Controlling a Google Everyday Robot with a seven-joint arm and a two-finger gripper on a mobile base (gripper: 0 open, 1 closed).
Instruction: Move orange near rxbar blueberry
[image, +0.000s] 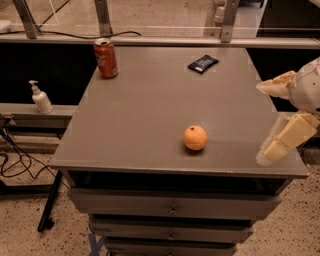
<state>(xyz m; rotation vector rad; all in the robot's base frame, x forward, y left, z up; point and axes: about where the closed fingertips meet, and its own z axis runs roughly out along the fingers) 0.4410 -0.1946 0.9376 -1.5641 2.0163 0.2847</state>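
Note:
The orange (195, 137) sits on the grey table (150, 110), right of centre and near the front edge. The rxbar blueberry (203, 63), a flat dark navy wrapper, lies near the table's far edge, right of its middle, well apart from the orange. My gripper (262, 121) hangs at the table's right edge, to the right of the orange and a little above the tabletop. Its two cream fingers (285, 137) are spread apart and hold nothing.
A red soda can (106, 58) stands upright at the far left corner of the table. A white pump bottle (40, 97) stands on a lower ledge to the left. Drawers are under the tabletop. Cables lie on the floor at the left.

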